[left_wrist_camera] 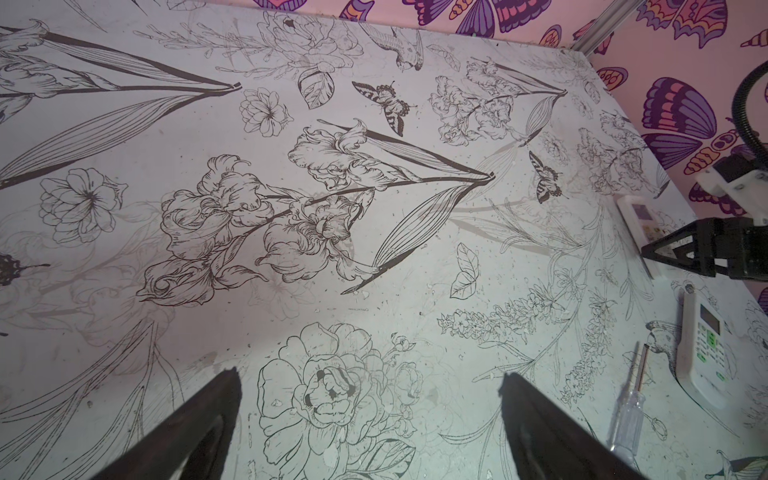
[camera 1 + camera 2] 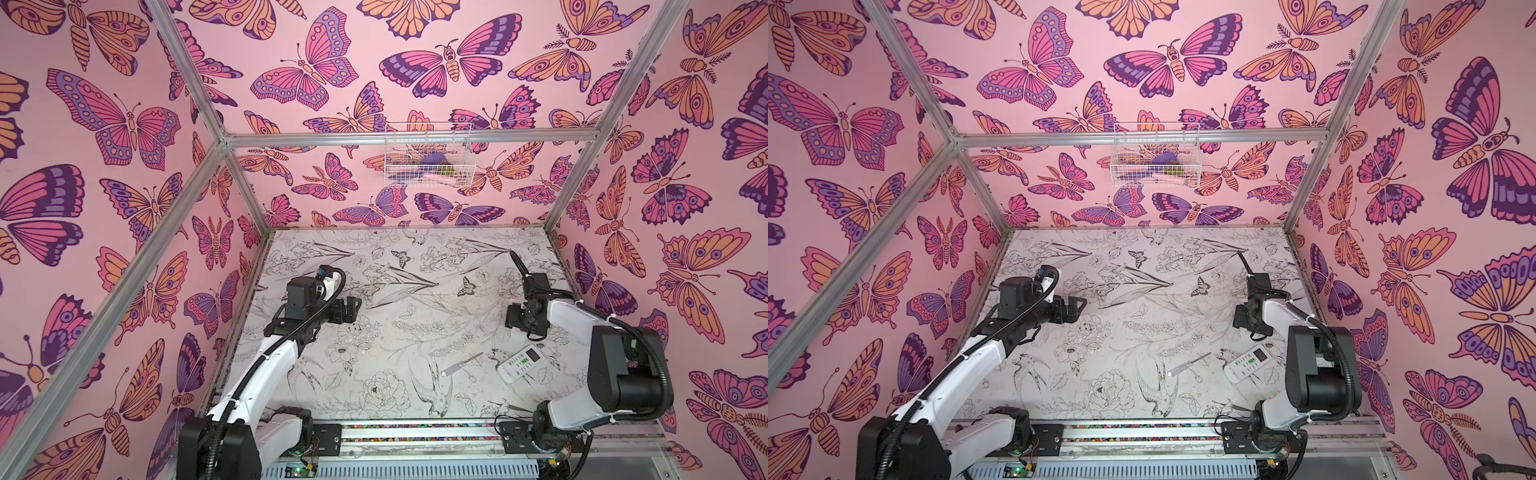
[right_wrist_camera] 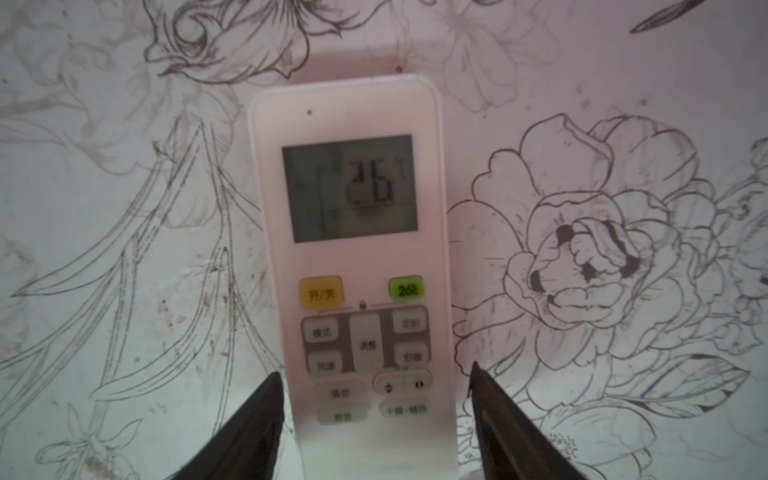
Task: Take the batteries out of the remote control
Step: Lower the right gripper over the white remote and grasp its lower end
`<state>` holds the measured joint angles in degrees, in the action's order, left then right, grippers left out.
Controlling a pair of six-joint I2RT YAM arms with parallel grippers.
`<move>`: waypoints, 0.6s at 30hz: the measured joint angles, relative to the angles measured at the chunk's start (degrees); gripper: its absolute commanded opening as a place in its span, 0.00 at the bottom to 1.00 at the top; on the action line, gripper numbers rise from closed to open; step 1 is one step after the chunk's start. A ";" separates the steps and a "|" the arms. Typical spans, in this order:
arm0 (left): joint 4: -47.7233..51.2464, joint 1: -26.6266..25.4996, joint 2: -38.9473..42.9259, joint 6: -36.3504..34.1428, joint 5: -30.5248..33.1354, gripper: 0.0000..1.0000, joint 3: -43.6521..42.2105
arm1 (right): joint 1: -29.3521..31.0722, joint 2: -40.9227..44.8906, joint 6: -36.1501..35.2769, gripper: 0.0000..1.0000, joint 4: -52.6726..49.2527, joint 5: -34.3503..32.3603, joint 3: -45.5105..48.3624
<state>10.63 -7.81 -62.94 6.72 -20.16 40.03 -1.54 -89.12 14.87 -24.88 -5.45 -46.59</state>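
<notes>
Pink butterfly-papered walls (image 2: pixel 83 208) ringed my flower-printed counter (image 2: pixel 415 328); left jaws gaped empty, right jaws stood apart astride a smooth white remote (image 3: pixel 353 257).

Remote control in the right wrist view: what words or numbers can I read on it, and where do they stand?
"26", with a small blurred mark beside it: on the screen of the remote control.
"开/关": on the yellow button.
"26" and a blurred sign: on the green button.
Chinese labels on the lower buttons: too blurred to read.

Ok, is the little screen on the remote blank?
No, the screen on the remote shows the number 26.
</notes>
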 measured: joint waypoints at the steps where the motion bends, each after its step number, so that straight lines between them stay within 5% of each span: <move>1: 0.00 -0.04 0.09 0.00 0.00 0.99 -0.02 | 0.00 -0.33 -0.02 0.69 0.00 0.20 -0.20; 18: -0.26 0.74 0.24 0.04 0.00 0.99 -0.13 | 0.00 -2.60 -1.68 0.49 0.04 1.07 -2.25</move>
<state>10.37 -7.07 -62.70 6.76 -20.16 39.90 -1.54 -91.72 13.19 -24.84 -4.38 -48.84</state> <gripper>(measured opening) 0.989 0.571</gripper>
